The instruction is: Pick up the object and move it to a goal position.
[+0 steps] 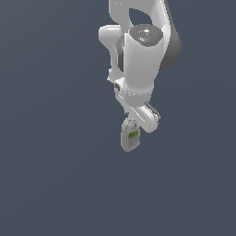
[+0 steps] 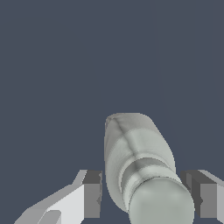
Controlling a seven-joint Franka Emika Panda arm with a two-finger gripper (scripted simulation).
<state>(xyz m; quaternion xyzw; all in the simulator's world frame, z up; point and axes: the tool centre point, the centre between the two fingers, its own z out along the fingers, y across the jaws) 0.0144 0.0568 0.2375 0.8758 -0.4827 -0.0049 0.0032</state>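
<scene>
Just below the arm, gripper (image 2: 142,194) spread astride the bottle (image 1: 130,137) (green-and-white label, writing illegible).

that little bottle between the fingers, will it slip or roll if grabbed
The bottle looks rigid and probably light, being small beside the gripper. Its surface seems smooth, so it may slip some. Its flattish sides suggest it would slide rather than roll, though the rounded cap end could let it pivot between the fingers.

White arm reaching downward, wrist bent, pincer (image 2: 142,197) fingers (image 2: 89,194) spread apart, pointing down
</scene>
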